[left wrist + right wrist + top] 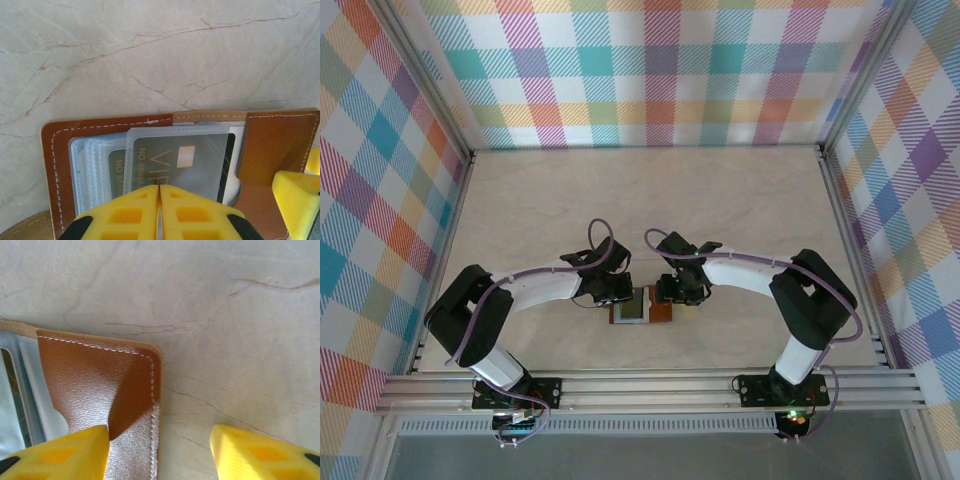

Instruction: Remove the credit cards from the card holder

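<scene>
Our left gripper, fingers pressed together, rests at nine o'clock of the open card holder, which lies at the table's six o'clock. It is probably pinning a sleeved credit card. At three o'clock our right gripper gapes halfway, empty, straddling the holder's edge, likely to steady it.

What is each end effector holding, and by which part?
Left end effector: apparently the clear plastic card sleeve, by its far part. Right end effector: nothing, open.
</scene>
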